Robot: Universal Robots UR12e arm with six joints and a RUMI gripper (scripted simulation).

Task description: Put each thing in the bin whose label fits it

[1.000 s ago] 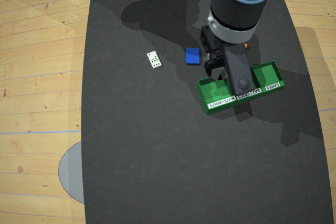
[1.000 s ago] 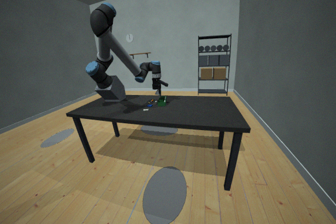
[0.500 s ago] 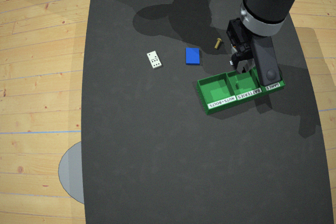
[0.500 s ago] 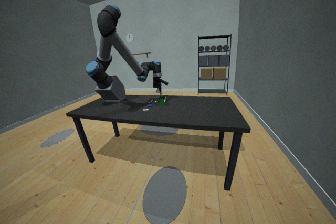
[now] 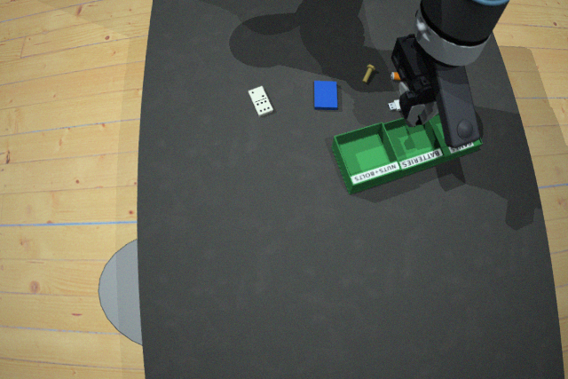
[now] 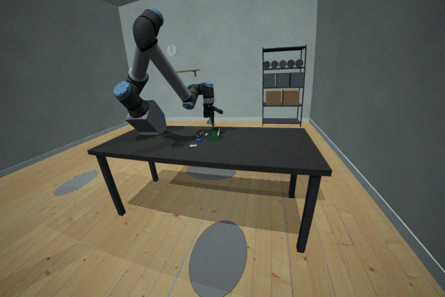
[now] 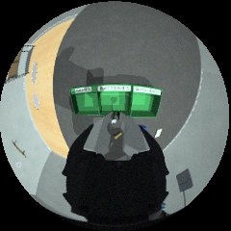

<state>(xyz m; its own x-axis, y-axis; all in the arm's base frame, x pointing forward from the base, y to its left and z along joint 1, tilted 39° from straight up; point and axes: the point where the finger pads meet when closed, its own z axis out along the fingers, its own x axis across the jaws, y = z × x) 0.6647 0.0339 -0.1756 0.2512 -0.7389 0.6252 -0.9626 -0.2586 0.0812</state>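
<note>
A green three-part bin (image 5: 342, 167) (image 6: 214, 137) (image 7: 144, 115) stands upright, labelled NUTS+BOLTS, BATTERIES and GAMES; no thing shows inside it. My gripper (image 5: 416, 122) (image 6: 211, 124) (image 7: 115, 112) is shut and empty above the BATTERIES compartment's edge. A white domino (image 5: 260, 100) (image 6: 192, 145) (image 7: 158, 133) and a blue block (image 5: 326, 95) (image 6: 198, 140) (image 7: 144, 128) lie on the table. A brass bolt (image 5: 368, 74) (image 7: 117, 136) lies behind the bin. An orange-ended thing (image 5: 395, 75), perhaps a battery, and a white USB stick (image 5: 393, 106) (image 7: 114, 121) are partly hidden by the gripper in the top view.
The dark table (image 5: 275, 250) (image 6: 251, 149) carries everything. The arm's dark bar (image 5: 458, 108) hangs over the GAMES compartment and hides much of it in the top view. A shelf rack (image 6: 284, 86) stands by the far wall, away from the table.
</note>
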